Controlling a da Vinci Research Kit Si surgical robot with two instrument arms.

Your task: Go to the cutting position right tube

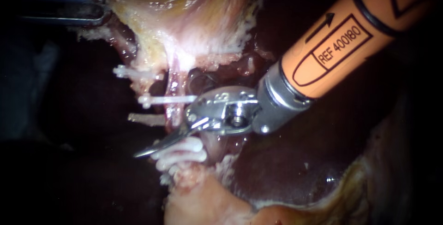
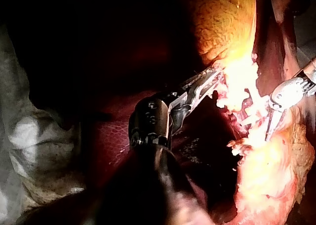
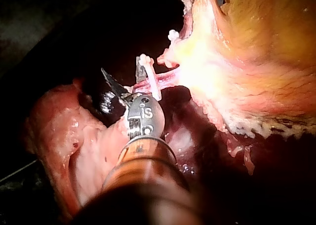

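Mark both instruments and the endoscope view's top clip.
Left instrument (image 1: pixel 102 7): endoscope view, jaws shut on tissue (image 1: pixel 138 13).
Right instrument (image 3: pixel 122 71): right wrist view, between open blades.
Top clip (image 1: pixel 134 73): endoscope view, mid-bar.

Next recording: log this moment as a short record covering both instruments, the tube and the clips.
left instrument: grips pale tissue at the endoscope view's upper left
right instrument: blades open, tube apparently between them
tube: stretched taut, looks intact
clips: white, several across the tube, on both sides of the blades
cut: not yet made
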